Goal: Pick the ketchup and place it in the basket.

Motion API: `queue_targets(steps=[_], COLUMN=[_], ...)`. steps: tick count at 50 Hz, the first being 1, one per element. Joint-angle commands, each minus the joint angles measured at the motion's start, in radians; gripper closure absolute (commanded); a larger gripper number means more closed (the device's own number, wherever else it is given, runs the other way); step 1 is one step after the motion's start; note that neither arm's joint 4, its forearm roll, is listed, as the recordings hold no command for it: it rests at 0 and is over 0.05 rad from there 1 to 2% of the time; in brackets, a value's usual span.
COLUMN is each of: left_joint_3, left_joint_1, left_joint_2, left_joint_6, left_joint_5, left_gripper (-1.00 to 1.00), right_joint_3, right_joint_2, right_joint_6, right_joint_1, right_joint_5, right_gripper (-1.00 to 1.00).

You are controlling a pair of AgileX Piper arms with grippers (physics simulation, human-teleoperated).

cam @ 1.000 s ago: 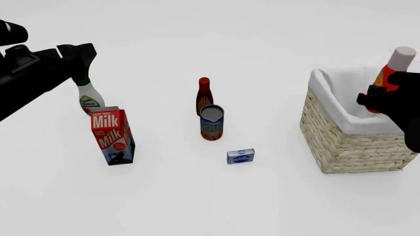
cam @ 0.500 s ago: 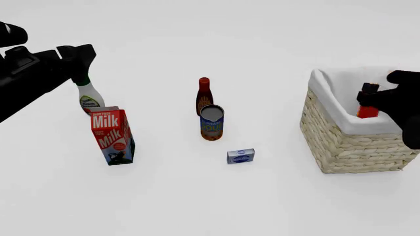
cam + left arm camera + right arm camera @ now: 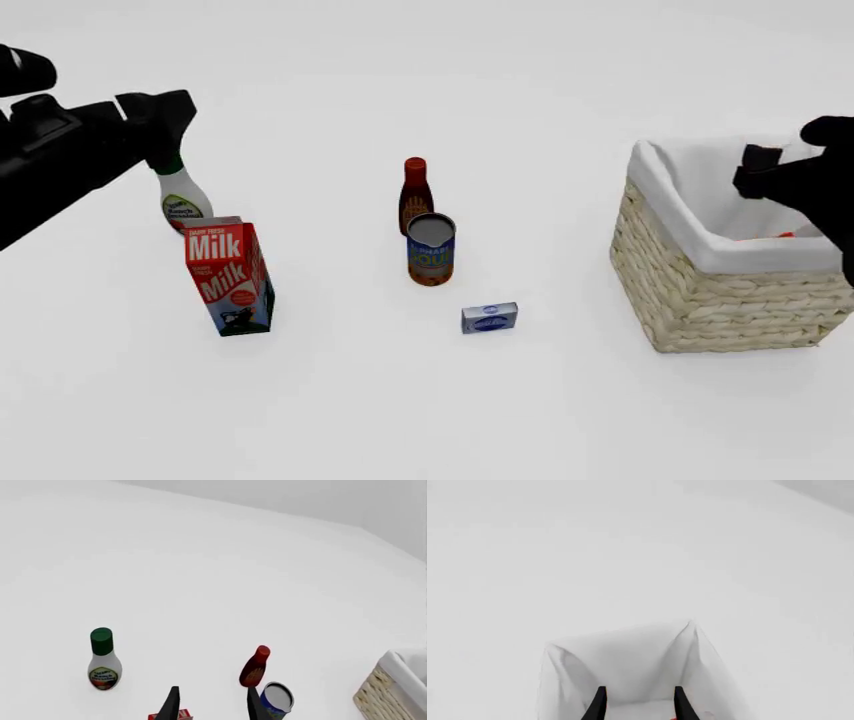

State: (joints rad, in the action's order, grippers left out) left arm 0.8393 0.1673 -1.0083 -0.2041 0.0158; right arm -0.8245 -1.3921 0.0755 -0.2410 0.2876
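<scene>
Front view: bright red ketchup bottle is showing only as a red sliver inside the large wicker basket with white lining, below the right gripper, jaws spread, empty. Left gripper is idling far off, jaws apart.

Ketchup has dropped from the right gripper into the basket, below its now-parted, empty fingers.
</scene>
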Motion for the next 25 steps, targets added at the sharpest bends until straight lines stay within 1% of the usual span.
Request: queue_targets(steps=[1, 6, 10, 12, 13, 14, 15, 16, 17, 18, 20, 25], left_joint_3=[0.004, 0.003, 0.003, 0.000, -0.003, -0.003, -0.005, -0.006, -0.005, -0.005, -0.006, -0.015], left_joint_1=[0.004, 0.007, 0.009, 0.009, 0.009, 0.009, 0.011, 0.011, 0.011, 0.011, 0.011, 0.012], left_joint_2=[0.003, 0.003, 0.006, 0.006, 0.006, 0.006, 0.008, 0.008, 0.010, 0.012, 0.014, 0.014], left_joint_6=[-0.003, -0.005, -0.005, -0.007, -0.007, -0.007, -0.008, -0.008, -0.008, -0.009, -0.009, -0.011], left_joint_5=[0.002, 0.000, 0.001, -0.002, -0.004, -0.004, -0.003, -0.003, -0.002, -0.001, -0.001, -0.008], left_gripper=[-1.00, -1.00, -1.00, -1.00, -1.00, -1.00, -1.00, -1.00, -1.00, -1.00, -1.00, -1.00], right_joint_3=[-0.017, -0.014, -0.005, 0.027, 0.037, 0.037, 0.053, 0.054, 0.053, 0.066, 0.080, 0.119], right_joint_2=[0.094, 0.114, 0.148, 0.211, 0.215, 0.215, 0.240, 0.241, 0.240, 0.244, 0.266, 0.299], right_joint_6=[0.004, 0.008, 0.027, 0.016, 0.063, 0.063, 0.036, 0.036, 0.044, 0.086, 0.110, 0.110], right_joint_1=[0.037, 0.043, 0.047, 0.053, 0.046, 0.046, 0.048, 0.048, 0.045, 0.050, 0.054, 0.068], right_joint_5=[-0.063, -0.070, -0.071, -0.029, -0.022, -0.022, -0.004, -0.004, -0.009, 0.002, 0.011, 0.026], right_gripper=[-1.00, -1.00, -1.00, -1.00, -1.00, -1.00, -1.00, -1.00, -1.00, -1.00, -1.00, -1.00])
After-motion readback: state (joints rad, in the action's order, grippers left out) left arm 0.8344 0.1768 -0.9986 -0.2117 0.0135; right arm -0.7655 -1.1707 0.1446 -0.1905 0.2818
